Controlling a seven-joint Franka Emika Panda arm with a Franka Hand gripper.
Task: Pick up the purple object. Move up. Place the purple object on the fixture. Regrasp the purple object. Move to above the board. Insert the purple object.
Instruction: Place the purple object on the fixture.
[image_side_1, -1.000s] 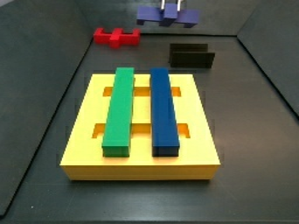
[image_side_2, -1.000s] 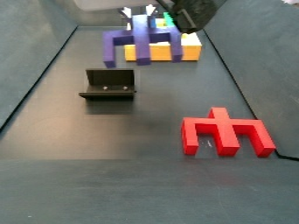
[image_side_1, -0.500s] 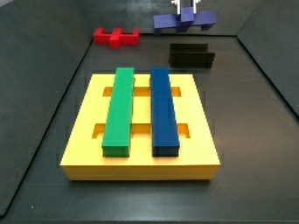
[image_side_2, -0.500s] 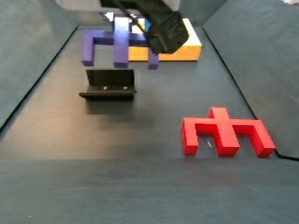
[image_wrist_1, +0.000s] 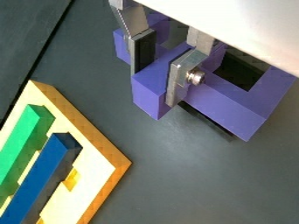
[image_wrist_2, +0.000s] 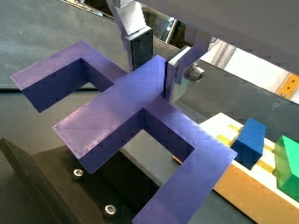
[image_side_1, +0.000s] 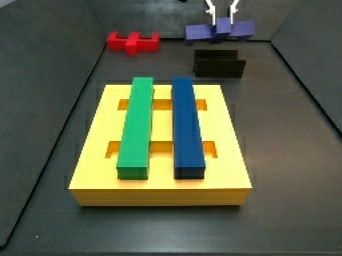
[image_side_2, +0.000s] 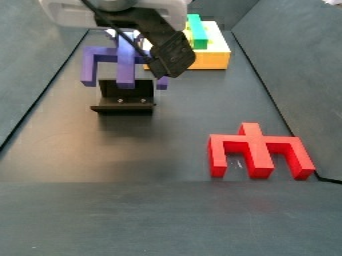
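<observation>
Gripper holding the piece above the fixture

The gripper (image_side_2: 124, 42) hangs in the air with the purple object (image_side_2: 116, 63) clamped between its fingers (image_wrist_1: 176, 80), the stem between the plates and the legs pointing down. Directly beneath it stands the fixture (image_side_2: 123, 97), close under the piece's legs in both side views (image_side_1: 218, 63). The board (image_side_1: 162, 143), bearing two bars side by side, lies well apart from the gripper, nearer the camera in a side view. The red piece (image_side_2: 259, 152) lies on the floor, apart from the gripper.
</observation>
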